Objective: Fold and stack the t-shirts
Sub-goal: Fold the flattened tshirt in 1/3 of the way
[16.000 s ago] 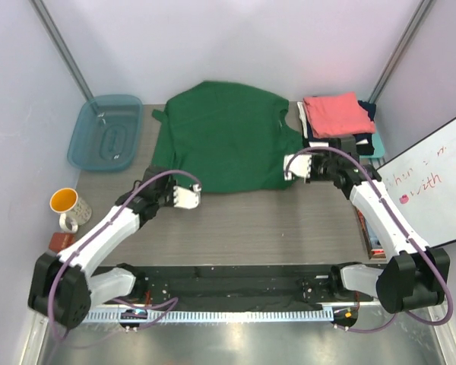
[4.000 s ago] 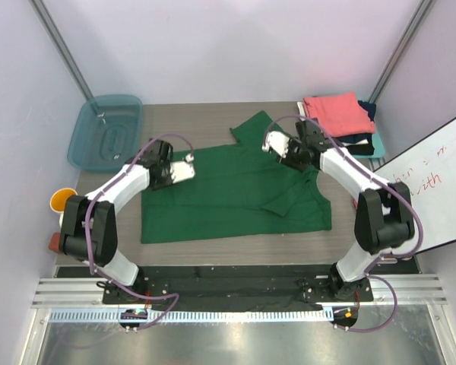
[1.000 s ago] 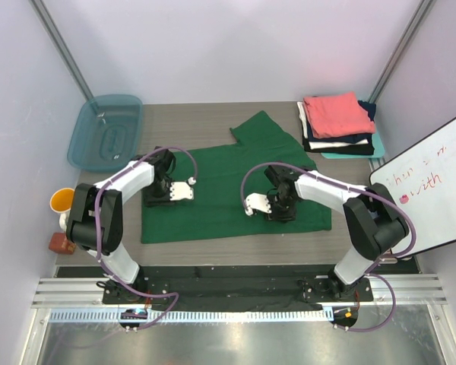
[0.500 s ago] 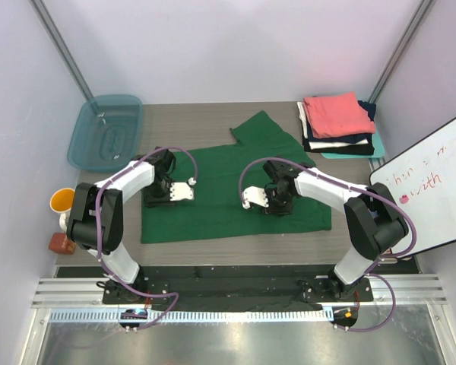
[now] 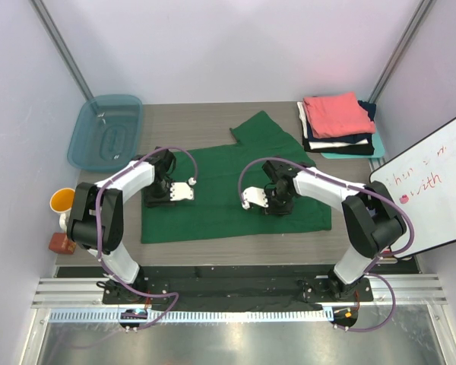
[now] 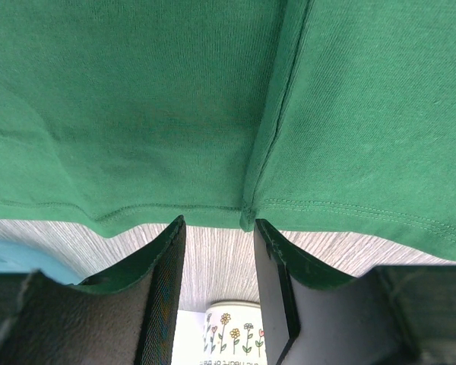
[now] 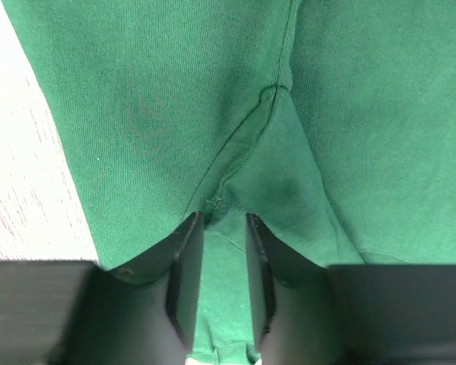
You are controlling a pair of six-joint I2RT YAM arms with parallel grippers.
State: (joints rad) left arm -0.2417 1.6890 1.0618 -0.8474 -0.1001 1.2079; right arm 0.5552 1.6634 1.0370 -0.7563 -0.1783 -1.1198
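The dark green t-shirt (image 5: 228,190) lies on the table, partly folded, with one flap angled toward the back. My left gripper (image 5: 147,198) stands open at the shirt's left edge; in the left wrist view its fingertips (image 6: 171,232) stop just short of the hem (image 6: 175,213), with only table between them. Low over the shirt's right half is my right gripper (image 5: 278,205), open, its fingers (image 7: 188,251) straddling flat green cloth by a sleeve seam (image 7: 235,171). Folded t-shirts are stacked at the back right, coral-pink (image 5: 336,114) on top, then white (image 5: 325,142), black (image 5: 356,139) and teal (image 5: 351,154).
A translucent teal tub (image 5: 106,131) stands at the back left. A flowered mug (image 5: 63,201) (image 6: 229,334) and a small brown object (image 5: 58,242) sit at the left edge. A whiteboard (image 5: 429,186) leans at the right. Walls close in on three sides.
My right gripper has shifted left and toward the front over the shirt. The left arm has moved down, and the shirt has changed shape.
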